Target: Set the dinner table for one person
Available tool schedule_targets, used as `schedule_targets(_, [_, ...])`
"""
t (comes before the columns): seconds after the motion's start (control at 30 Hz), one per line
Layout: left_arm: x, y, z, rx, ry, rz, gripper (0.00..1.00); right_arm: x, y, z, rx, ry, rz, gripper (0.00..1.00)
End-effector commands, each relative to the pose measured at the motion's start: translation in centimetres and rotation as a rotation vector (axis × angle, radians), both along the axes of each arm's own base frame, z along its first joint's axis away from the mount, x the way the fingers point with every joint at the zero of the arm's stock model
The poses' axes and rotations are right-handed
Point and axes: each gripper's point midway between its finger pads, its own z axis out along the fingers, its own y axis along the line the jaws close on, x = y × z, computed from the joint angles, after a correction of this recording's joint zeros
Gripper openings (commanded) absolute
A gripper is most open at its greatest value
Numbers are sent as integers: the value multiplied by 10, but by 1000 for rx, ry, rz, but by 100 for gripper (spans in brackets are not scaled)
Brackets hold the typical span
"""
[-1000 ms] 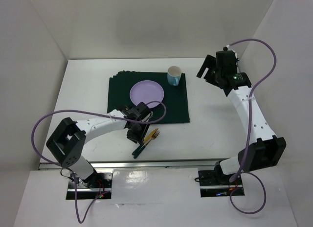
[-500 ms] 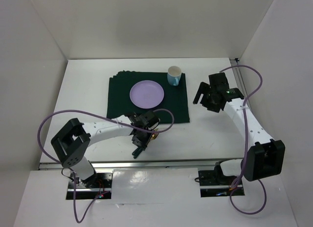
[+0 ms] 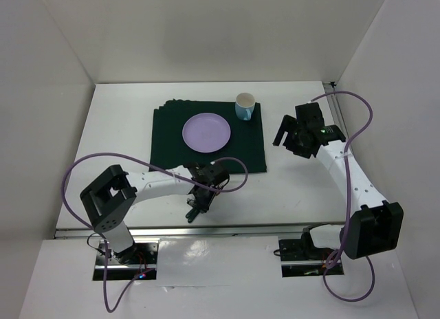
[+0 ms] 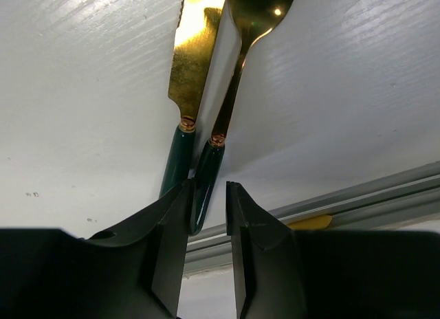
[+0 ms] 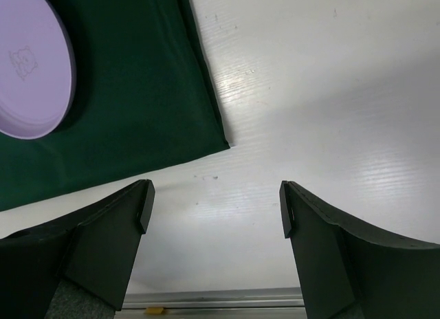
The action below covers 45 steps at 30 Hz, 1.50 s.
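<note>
A knife (image 4: 194,54) and a fork (image 4: 242,64), both with gold heads and dark green handles, lie side by side on the white dinner table (image 3: 117,126) near its front rail. My left gripper (image 4: 208,190) is down over their handle ends. Its jaws stand a narrow gap apart around the tip of the fork's handle, which lies against the left finger with a slit of light before the right one. In the top view the left gripper (image 3: 200,201) hides most of the cutlery (image 3: 192,214). My right gripper (image 3: 285,137) hangs wide open and empty over bare table.
A dark green placemat (image 3: 168,137) carries a lilac plate (image 3: 206,132) and a blue-and-white mug (image 3: 245,106) at its far right corner. The placemat's near corner (image 5: 137,92) and the plate (image 5: 31,64) show in the right wrist view. A metal rail (image 3: 261,228) runs along the front edge.
My left gripper has slid toward the front rail and come down over the cutlery handles, hiding the fork head. My right arm drew back from the far right corner, then held still.
</note>
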Motion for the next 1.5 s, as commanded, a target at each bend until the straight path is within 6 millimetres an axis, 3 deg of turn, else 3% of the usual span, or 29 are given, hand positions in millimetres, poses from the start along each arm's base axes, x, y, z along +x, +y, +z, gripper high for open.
schedule_targets(0.0, [2,0,4,32,-36,0,41,-5,-3,10,-14,-22,-8,86])
schedule_targets(0.17, [4,2,1,52,-45,12,45,-4,-3,8,-15,-13,-8,86])
schedule_targets(0.23, [0,5,-7,72,-21,0,40,-2,-2,12,-13,-24,-8,86])
schedule_targets(0.63, [1,-18,-12,15,3,-36,40,0,-6,15,-27,-36,-20,86])
schedule_targets(0.7, [-1,-22,-12,3,22,-40,32,0,-7,17,-34,-37,-26,86])
schedule_targets(0.77, [2,-30,1,-35,10,-54,9,1,-11,20,-51,-42,-40,86])
schedule_targets(0.8, [5,-38,12,-68,4,-57,2,-2,-12,19,-54,-32,-40,86])
schedule_targets(1.0, [17,-53,93,-175,-88,-91,0,2,-27,35,-81,-75,-84,86])
schedule_targets(1.1, [45,-27,122,-173,-111,18,0,2,-35,37,-86,-83,-100,86])
schedule_targets(1.13, [60,-10,133,-171,-119,85,0,2,-32,37,-74,-81,-91,86])
schedule_targets(1.2, [78,12,142,-157,-148,153,0,3,-29,39,-61,-88,-81,86])
schedule_targets(1.23, [100,30,150,-158,-179,220,0,3,-27,38,-56,-86,-65,86])
schedule_targets(1.3, [120,55,155,-134,-198,283,0,1,-17,35,-20,-77,-22,86])
schedule_targets(1.37, [154,86,166,-113,-246,372,0,-1,-9,28,-8,-54,17,86])
schedule_targets(1.43, [180,105,156,-63,-258,433,0,-2,4,24,13,-40,25,86])
schedule_targets(1.47, [197,121,162,-64,-279,476,0,-3,8,19,3,-20,19,86])
